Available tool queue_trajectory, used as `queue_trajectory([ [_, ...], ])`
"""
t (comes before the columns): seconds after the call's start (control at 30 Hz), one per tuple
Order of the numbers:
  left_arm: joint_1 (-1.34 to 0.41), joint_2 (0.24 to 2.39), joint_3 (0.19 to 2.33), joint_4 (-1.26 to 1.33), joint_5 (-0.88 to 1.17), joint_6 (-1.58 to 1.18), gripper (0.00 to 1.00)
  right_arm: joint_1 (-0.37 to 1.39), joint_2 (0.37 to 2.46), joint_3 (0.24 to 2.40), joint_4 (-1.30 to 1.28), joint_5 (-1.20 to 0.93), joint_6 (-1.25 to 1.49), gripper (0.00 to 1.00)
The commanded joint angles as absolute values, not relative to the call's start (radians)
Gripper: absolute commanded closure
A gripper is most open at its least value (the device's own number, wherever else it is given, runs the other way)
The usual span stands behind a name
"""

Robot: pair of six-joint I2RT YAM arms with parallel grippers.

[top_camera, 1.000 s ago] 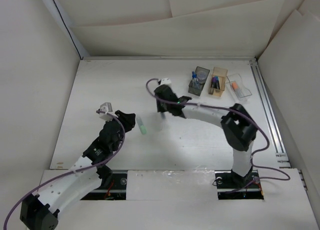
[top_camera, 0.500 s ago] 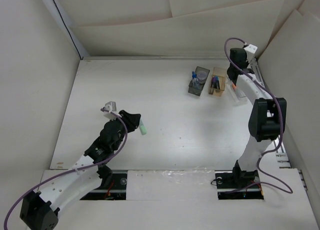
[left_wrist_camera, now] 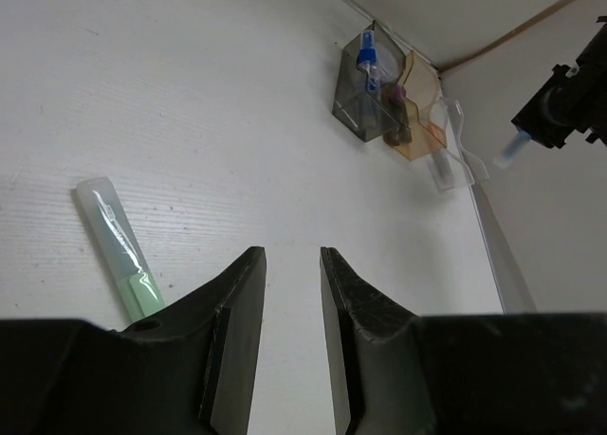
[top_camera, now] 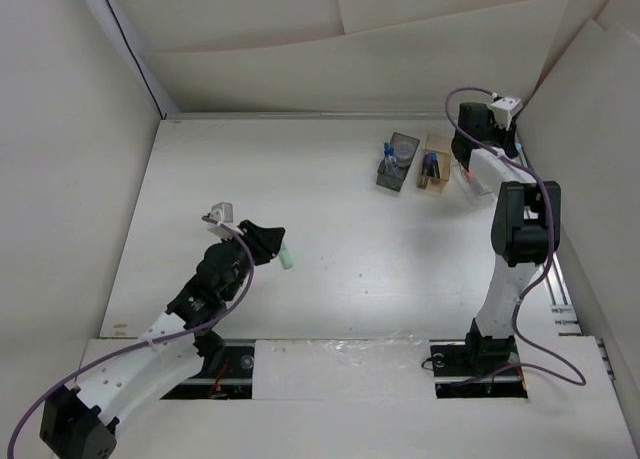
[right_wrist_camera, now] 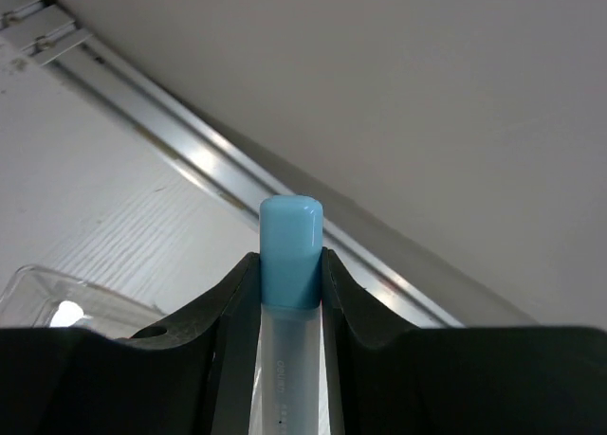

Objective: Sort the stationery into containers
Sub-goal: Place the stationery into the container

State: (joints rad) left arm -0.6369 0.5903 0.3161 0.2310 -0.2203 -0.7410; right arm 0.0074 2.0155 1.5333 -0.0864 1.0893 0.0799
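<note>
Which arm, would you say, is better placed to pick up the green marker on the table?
Left. The left tool is open right beside the green marker; the right tool is far away, shut on a light-blue marker.

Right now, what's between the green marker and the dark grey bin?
Nothing. The top external view shows only bare table between the green marker and the dark grey bin; the left wrist view agrees.
</note>
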Motion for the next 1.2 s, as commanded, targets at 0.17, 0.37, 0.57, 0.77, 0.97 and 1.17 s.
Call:
queue_trajectory([
  [0.17,-0.634,0.574,0.305,0.275,-0.204,-0.729,0.72,0.029,2.035,1.494,0.146,1.302,-0.118,0.88],
  [0.37,-0.634,0.594,0.305,0.284,-0.204,-0.729,0.72,0.040,2.063,1.485,0.202,1.312,-0.149,0.88],
  [0.57,-0.634,0.603,0.305,0.293,-0.204,-0.729,0.72,0.049,2.095,1.476,0.212,1.299,-0.149,0.87],
  [0.77,-0.634,0.612,0.305,0.293,-0.204,-0.729,0.72,0.058,2.134,1.496,0.212,1.299,-0.160,0.86],
  [0.97,-0.634,0.621,0.305,0.293,-0.213,-0.729,0.72,0.069,2.134,1.487,0.212,1.299,-0.141,0.84],
  [1.17,-0.634,0.621,0.305,0.293,-0.213,-0.729,0.72,0.089,2.161,1.486,0.212,1.310,-0.132,0.79],
])
